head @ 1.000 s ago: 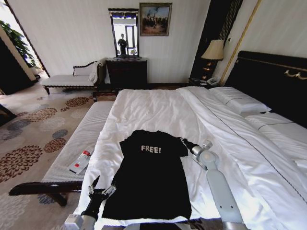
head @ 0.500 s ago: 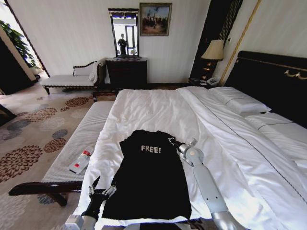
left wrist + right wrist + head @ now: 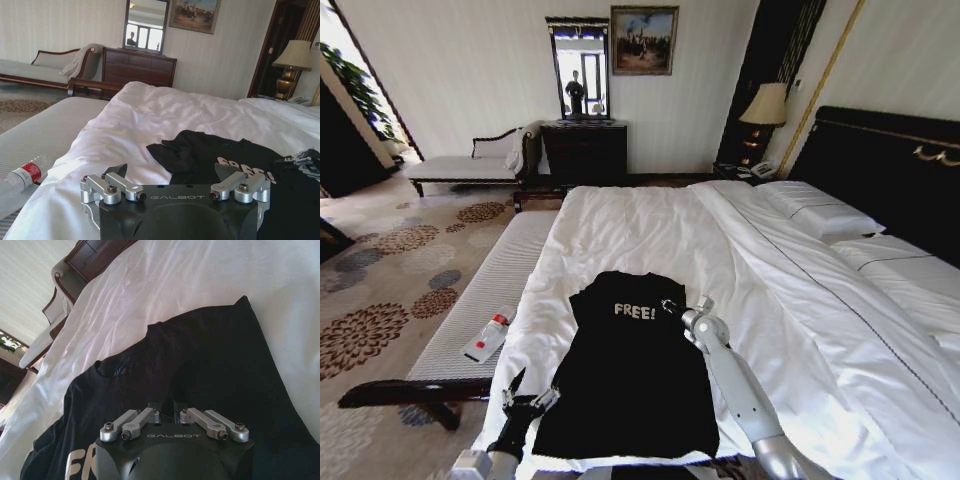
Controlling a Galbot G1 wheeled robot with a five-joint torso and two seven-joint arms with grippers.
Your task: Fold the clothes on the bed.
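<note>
The clothes, a black T-shirt (image 3: 635,375) with white "FREE!" lettering, lie flat near the foot of the bed (image 3: 650,225). My right gripper (image 3: 670,307) sits low over the shirt's right shoulder, just beside the lettering. Its fingers are starting to open, letting go of the sleeve fabric, which is pulled in over the chest. In the right wrist view that gripper (image 3: 166,405) rests against the black cloth (image 3: 210,355). My left gripper (image 3: 525,400) hangs open at the shirt's lower left corner, off the fabric. The left wrist view shows its gripper (image 3: 172,172) spread apart before the shirt (image 3: 200,152).
A grey bench (image 3: 495,285) runs along the bed's left side with a plastic bottle (image 3: 488,335) on it. Pillows (image 3: 820,212) and a dark headboard (image 3: 890,165) stand at the right. A dresser (image 3: 585,152), chaise (image 3: 465,168) and lamp (image 3: 767,105) are far back.
My right gripper has moved left across the shirt toward the lettering, taking the right sleeve inward with it. The left arm has stayed in place.
</note>
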